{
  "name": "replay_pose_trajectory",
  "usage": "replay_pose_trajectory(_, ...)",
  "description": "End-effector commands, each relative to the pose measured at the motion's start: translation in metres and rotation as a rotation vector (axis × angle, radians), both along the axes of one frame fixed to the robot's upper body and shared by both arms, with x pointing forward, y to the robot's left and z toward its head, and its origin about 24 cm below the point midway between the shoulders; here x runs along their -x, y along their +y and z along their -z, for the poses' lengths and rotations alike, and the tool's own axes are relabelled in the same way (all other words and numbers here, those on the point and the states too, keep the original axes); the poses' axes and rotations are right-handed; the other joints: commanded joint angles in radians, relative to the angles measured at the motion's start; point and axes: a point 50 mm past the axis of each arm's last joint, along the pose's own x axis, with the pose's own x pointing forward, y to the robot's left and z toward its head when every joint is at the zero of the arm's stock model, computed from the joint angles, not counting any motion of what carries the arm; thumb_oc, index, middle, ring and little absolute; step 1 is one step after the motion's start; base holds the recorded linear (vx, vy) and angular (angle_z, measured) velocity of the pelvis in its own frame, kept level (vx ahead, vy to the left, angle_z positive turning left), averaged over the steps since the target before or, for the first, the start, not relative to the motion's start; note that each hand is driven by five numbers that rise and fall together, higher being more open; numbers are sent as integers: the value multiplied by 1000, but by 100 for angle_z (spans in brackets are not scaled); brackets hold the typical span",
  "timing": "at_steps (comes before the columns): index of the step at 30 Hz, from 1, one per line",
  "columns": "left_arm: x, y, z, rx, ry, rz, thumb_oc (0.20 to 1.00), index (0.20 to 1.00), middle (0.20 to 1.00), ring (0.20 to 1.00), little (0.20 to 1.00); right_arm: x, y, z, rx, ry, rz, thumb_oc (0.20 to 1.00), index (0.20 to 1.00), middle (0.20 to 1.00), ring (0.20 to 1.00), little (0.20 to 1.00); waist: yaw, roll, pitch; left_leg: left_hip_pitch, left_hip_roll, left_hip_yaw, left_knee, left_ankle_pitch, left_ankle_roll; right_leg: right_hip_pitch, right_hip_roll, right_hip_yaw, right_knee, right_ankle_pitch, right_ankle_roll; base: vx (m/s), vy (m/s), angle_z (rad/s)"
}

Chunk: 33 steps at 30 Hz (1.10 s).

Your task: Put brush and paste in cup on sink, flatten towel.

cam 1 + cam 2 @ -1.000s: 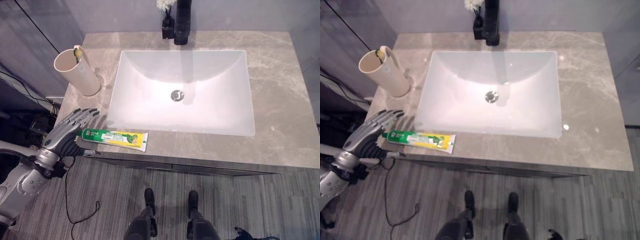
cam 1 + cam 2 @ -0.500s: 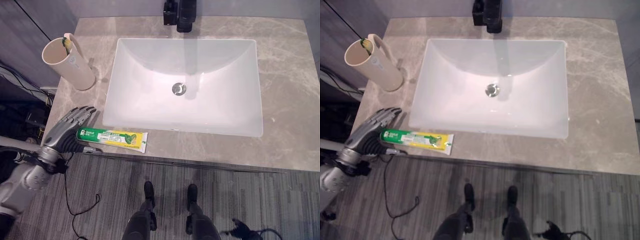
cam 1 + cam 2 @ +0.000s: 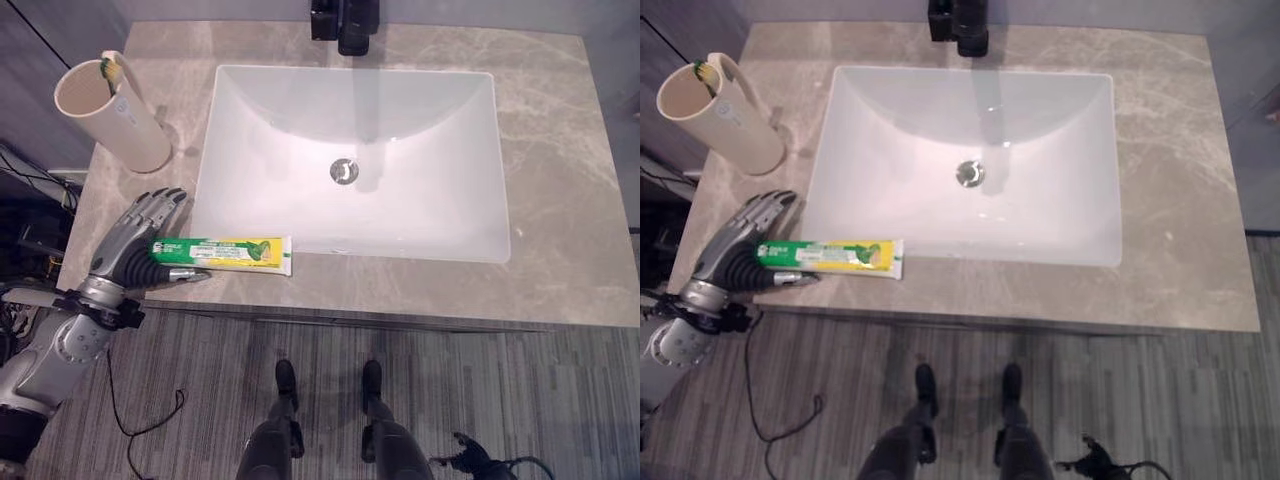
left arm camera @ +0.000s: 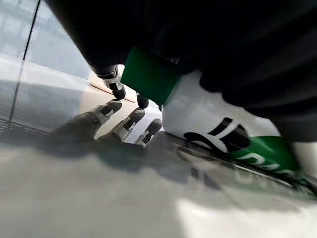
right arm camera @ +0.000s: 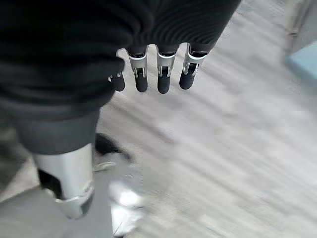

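I see the grey marbled stone worktop (image 3: 560, 200) running the full width of the scene, with a white rectangular sink basin (image 3: 345, 160) sunk into its middle and a round metal drain (image 3: 344, 171) at the basin's centre. A black tap (image 3: 345, 20) stands at the far edge of the worktop, behind the basin.

At the far left corner stands a tall beige plastic cup (image 3: 110, 115), upright, with the green-and-white head of a toothbrush (image 3: 107, 68) showing at its rim, so the brush is already in the cup.

My left hand (image 3: 135, 245) lies on the near left part of the worktop, between the cup and the near edge. Its fingers (image 3: 160, 205) are stretched out fairly straight towards the far side, and the thumb lies along the near side of the tube. From the left wrist view the fingertips (image 4: 131, 119) rest on the stone surface, not wrapped round anything, so I read the hand as relaxed and wide.

The green, white and yellow toothpaste tube (image 3: 222, 252) lies flat along the near edge, just in front of the basin, its green cap end (image 4: 148, 74) touching the hand.

My right hand (image 5: 148, 74) hangs over the grey wood-grain floor (image 5: 237, 148), fingers straight, holding nothing.
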Motion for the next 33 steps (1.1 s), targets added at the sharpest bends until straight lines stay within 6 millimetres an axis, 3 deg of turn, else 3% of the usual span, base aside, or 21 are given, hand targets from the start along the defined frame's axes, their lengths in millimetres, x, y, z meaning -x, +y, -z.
replay_pose_trajectory(1, 2, -13, 59, -208, 308, 76, 291, 291, 291, 291, 291, -17, -1, -6, 0, -65, 9, 1000, 1000, 1000, 1000, 1000, -55, -10, -19, 31, 14, -6, 16, -21, -51, -10, -66, 4, 10, 41, 76, 0, 0, 0)
replay_pose_trajectory(2, 2, -13, 60, -231, 313, 82, 200, 200, 200, 200, 200, -17, -2, -6, 1, -67, 13, 1000, 1000, 1000, 1000, 1000, -54, -11, -22, 33, 15, -4, 16, -21, -50, -9, -66, 3, 10, 40, 76, 0, 0, 0)
replay_pose_trajectory(8, 2, -15, 68, -290, 349, 103, 200, 200, 200, 200, 200, -14, -5, -6, 10, -65, 55, 1000, 1000, 1000, 1000, 1000, -52, -9, -34, 54, 14, -2, 16, -28, -48, 9, -66, 2, 10, 35, 77, 14, 2, -2)
replay_pose_trajectory(15, 7, -20, 83, -263, 394, 107, 200, 200, 200, 200, 200, 11, -19, -3, 27, -20, 198, 1000, 1000, 1000, 1000, 1000, -57, -3, -66, 120, 15, 7, 16, -45, -45, 69, -64, 0, 10, 20, 78, 42, 3, -6)
replay_pose_trajectory(18, 8, -21, 90, -179, 390, 76, 200, 200, 200, 200, 200, 34, -29, -1, 17, 13, 341, 1000, 1000, 1000, 1000, 1000, -61, -2, -93, 163, 20, 7, 16, -54, -43, 111, -63, 1, 10, 11, 79, 39, -16, -11)
replay_pose_trajectory(20, 2, -34, 87, -74, 330, 82, 200, 200, 200, 200, 200, 60, -47, -4, -18, -29, 681, 1000, 1000, 1000, 1000, 1000, -81, -9, -129, 208, 25, 9, 16, -69, -41, 151, -57, -4, 10, -2, 83, 40, -39, -1)
replay_pose_trajectory(21, 0, -37, 85, -42, 315, 84, 200, 200, 200, 200, 200, 67, -48, -4, -34, -28, 727, 1000, 1000, 1000, 1000, 1000, -82, -11, -137, 212, 25, 12, 16, -65, -41, 154, -56, -2, 10, 2, 83, 12, -51, 0)
replay_pose_trajectory(22, -3, -46, 78, -20, 288, 117, 200, 200, 200, 200, 200, 76, -61, -8, -31, -60, 879, 1000, 1000, 1000, 1000, 1000, -93, -20, -155, 225, 27, 15, 16, -69, -40, 165, -53, 1, 10, -1, 84, -12, -43, -4)
replay_pose_trajectory(24, -6, -53, 68, -8, 251, 148, 200, 200, 200, 200, 200, 83, -78, -17, -24, -135, 1020, 1000, 1000, 1000, 1000, 1000, -103, -25, -169, 243, 32, 25, 16, -76, -40, 176, -50, 6, 10, -3, 85, 0, -33, -15)
replay_pose_trajectory(27, -10, -66, 38, -61, 130, 227, 200, 200, 200, 200, 200, 83, -133, -54, 67, -382, 1197, 1000, 1000, 1000, 1000, 1000, -132, -37, -191, 267, 39, 42, 16, -83, -42, 192, -42, 18, 10, -1, 89, -2, -24, -20)
replay_pose_trajectory(28, -14, -69, 18, -90, 14, 225, 200, 200, 200, 200, 200, 66, -166, -88, 143, -616, 1235, 1000, 1000, 1000, 1000, 1000, -150, -41, -202, 280, 45, 49, 16, -93, -45, 205, -38, 24, 10, -8, 91, -26, -29, -18)
replay_pose_trajectory(29, -16, -70, 6, -94, -86, 203, 200, 200, 200, 200, 200, 44, -178, -116, 205, -804, 1165, 1000, 1000, 1000, 1000, 1000, -162, -40, -209, 284, 48, 52, 16, -90, -44, 210, -35, 25, 10, -4, 89, 9, -14, -20)
replay_pose_trajectory(32, -18, -68, -22, -103, -294, 142, 200, 200, 200, 200, 200, -19, -165, -194, 233, -1229, 832, 1000, 1000, 1000, 1000, 1000, -193, -33, -226, 297, 51, 60, 16, -95, -44, 218, -31, 30, 10, -6, 87, 13, 13, -13)
replay_pose_trajectory(33, -18, -68, -40, -99, -416, 111, 200, 200, 200, 200, 200, -44, -142, -239, 217, -1448, 639, 1000, 1000, 1000, 1000, 1000, -204, -31, -236, 310, 54, 71, 16, -106, -45, 225, -30, 34, 10, -11, 90, 53, 30, -11)
